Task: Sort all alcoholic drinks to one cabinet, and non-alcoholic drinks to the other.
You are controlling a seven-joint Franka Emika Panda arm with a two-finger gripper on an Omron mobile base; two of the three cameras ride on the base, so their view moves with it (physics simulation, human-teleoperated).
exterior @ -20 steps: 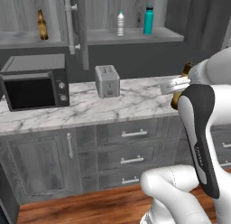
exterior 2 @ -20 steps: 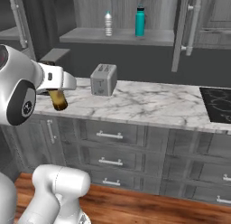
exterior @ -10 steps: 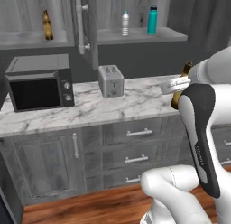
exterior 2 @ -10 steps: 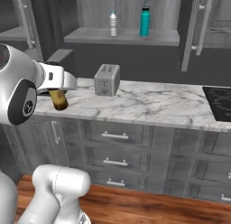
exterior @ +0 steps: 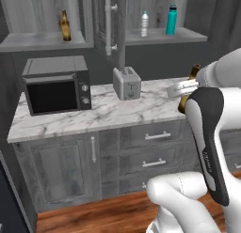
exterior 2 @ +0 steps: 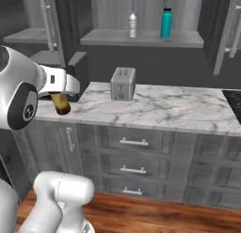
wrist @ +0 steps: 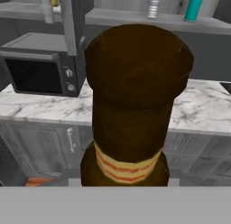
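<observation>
Hand view shows the tool (exterior 2: 60,97) pinching a brown beer bottle (wrist: 135,110) in front of the counter, carried presumably toward the left cabinet shelf (exterior: 42,40) where the other beer bottle (exterior: 65,26) stands, away from the water bottle (exterior: 145,24) and flask (exterior: 171,19).

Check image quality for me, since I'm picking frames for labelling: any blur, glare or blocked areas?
Left base view: soft, evenly lit, no glare; the white arm covers the right side. Right base view: equally soft; the arm hides the left. Hand view: the held amber-brown glass beer bottle looms huge and foreshortened, blocking the marble counter behind.
</observation>
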